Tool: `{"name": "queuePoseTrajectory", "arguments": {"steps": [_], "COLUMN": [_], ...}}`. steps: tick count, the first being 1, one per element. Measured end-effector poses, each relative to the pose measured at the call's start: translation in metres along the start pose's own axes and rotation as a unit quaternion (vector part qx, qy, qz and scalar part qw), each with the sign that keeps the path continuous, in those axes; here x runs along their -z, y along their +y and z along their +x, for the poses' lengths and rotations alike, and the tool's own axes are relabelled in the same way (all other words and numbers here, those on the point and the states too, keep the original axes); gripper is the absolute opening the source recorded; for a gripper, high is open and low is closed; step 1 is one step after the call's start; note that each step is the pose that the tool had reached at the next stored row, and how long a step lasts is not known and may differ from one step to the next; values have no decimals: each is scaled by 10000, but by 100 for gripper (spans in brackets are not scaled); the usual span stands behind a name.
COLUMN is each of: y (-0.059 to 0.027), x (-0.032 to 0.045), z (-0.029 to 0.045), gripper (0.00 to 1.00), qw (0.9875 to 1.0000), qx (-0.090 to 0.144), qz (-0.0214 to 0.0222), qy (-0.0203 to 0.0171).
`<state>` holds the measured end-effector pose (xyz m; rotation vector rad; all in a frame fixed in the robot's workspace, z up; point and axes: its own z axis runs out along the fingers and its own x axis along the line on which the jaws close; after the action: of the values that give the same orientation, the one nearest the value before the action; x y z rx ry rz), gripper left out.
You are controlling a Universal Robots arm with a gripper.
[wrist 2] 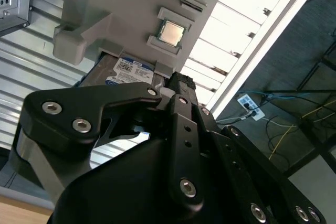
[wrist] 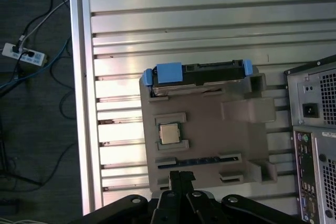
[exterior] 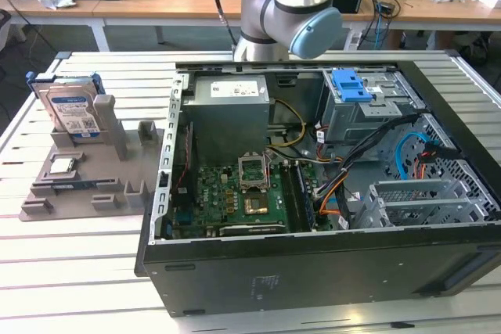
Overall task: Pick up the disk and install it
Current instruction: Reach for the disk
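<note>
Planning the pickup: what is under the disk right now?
The disk stands on edge in the grey holder tray, which lies on the slatted table. Its bottom edge is hidden there.

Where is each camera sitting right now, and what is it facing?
Exterior view: off the arm, looking down over the slatted table at the open computer case; the arm rises beyond it.
First wrist view: on the arm, facing down onto the grey holder; the gripper juts into the foreground.
Second wrist view: on the arm, looking slantwise past the gripper at that holder.
Shared: both wrist views show the disk and processor chip in the holder.
</note>
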<state>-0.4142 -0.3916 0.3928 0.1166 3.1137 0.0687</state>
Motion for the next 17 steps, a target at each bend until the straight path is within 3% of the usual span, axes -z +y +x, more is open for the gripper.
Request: {"name": "queuePoseTrajectory", "arguments": {"steps": [3, 10, 12, 17], "y": [23, 180, 260, 339], "x": [-2, -9, -13, -16], "z": [2, 8, 8, 11], "gripper": [10, 10, 10, 10], "qw": [10000, 10000, 10000, 10000], "qx": [1, 6, 8, 8], "qz": [2, 21, 28, 31], "qy": [0, -1, -2, -2]}}
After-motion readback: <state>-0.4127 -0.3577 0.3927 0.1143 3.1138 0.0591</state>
